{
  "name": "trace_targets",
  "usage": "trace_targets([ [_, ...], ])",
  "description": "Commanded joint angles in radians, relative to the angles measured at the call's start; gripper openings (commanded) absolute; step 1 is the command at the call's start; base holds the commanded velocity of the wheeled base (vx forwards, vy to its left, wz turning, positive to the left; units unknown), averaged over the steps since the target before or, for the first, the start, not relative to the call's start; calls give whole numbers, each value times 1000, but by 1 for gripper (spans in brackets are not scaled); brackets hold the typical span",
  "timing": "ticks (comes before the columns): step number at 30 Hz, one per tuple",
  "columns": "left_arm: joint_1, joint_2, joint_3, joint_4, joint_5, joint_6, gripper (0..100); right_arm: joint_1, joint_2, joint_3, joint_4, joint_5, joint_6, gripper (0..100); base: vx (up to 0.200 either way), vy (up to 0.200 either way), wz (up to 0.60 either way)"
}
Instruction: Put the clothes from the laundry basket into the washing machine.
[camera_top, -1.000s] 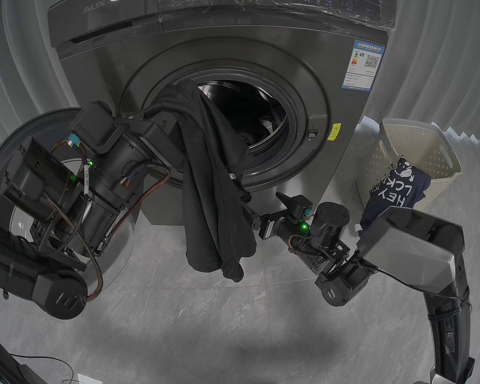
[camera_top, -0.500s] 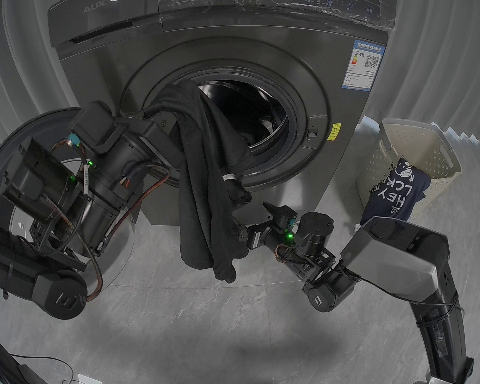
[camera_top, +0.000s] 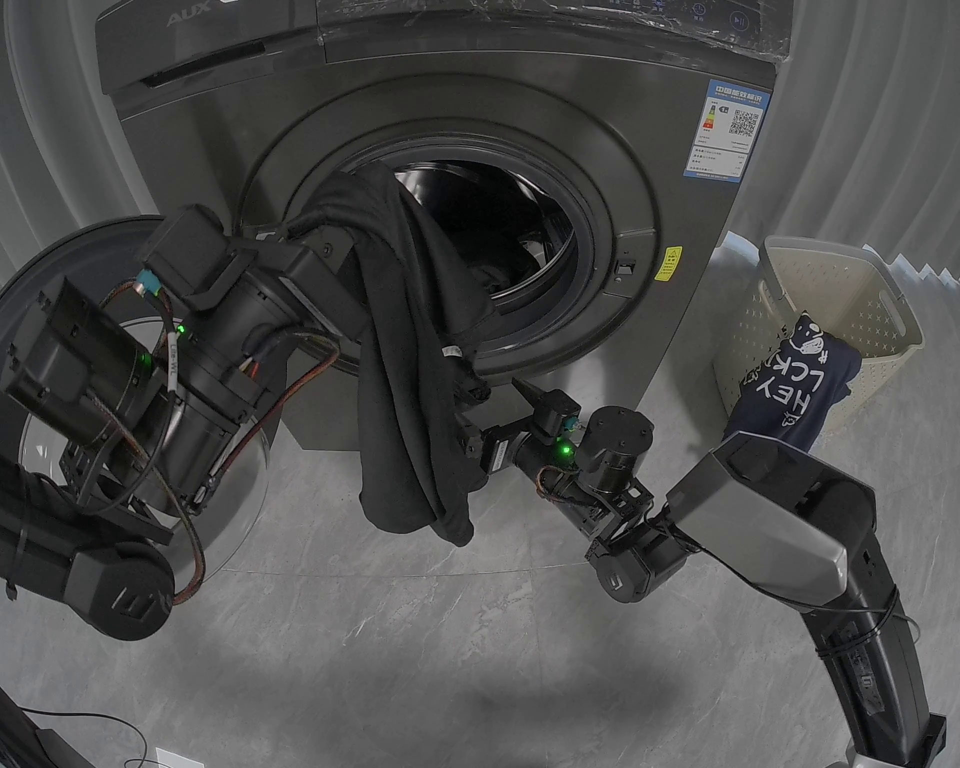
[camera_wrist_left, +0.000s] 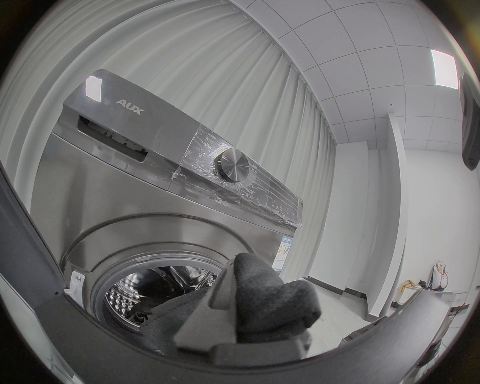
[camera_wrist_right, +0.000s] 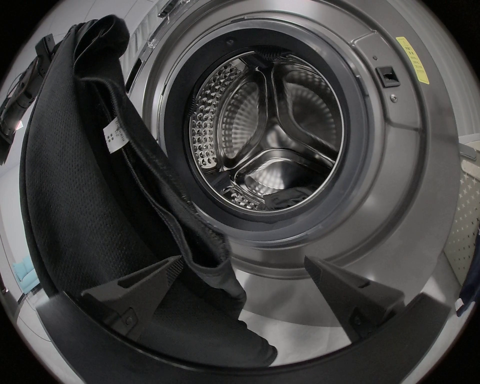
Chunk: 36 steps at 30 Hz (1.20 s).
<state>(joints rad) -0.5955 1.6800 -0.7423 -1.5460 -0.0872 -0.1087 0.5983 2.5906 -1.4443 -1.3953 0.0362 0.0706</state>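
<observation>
Gripping black garment (camera_top: 410, 400) with left tool (camera_wrist_left: 245, 312) at washing machine (camera_top: 640, 200) mouth; holding right tool (camera_wrist_right: 241, 265) wide open beside hanging fabric.

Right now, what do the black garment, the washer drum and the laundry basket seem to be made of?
The black garment: likely synthetic mesh knit, matte; fine pinhole texture shows. The drum: shiny metal, probably stainless steel; mirror reflections, embossed dimples. The laundry basket: cream moulded plastic, semi-matte; perforated walls, cut-out handle.
</observation>
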Motion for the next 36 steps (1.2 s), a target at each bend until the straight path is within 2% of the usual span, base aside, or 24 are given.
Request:
trace_targets([
  [1, 0, 0, 0, 0, 0, 0, 0, -2, 28, -28, -4, 14, 1, 100, 0, 0, 0],
  [4, 0, 0, -2, 0, 0, 0, 0, 0, 49, -59, -8, 31, 0, 100, 0, 0, 0],
  [11, 2, 1, 0, 0, 0, 0, 0, 6, 83, -157, -13, 27, 1, 100, 0, 0, 0],
  [12, 2, 1, 0, 0, 0, 0, 0, 6, 83, -157, -13, 27, 3, 0, 0, 0, 0],
  [23, 16, 9, 0, 0, 1, -2, 0, -32, 11, -125, -16, 8, 5, 0, 0, 0, 0],
  [27, 42, 14, -2, 0, 1, -3, 0, -54, -83, -25, -21, -2, 11, 0, 0, 0, 0],
  [30, 51, 15, -5, 1, 1, -3, 0, -60, -110, 10, -24, -2, 11, 0, 0, 0, 0],
  [31, 71, 18, -8, 1, 1, -3, 0, -66, -173, 114, -56, 1, 12, 0, 0, 0, 0],
  [36, 108, 18, -11, 1, 0, -3, 0, -77, -279, 308, -99, 7, 14, 0, 0, 0, 0],
])
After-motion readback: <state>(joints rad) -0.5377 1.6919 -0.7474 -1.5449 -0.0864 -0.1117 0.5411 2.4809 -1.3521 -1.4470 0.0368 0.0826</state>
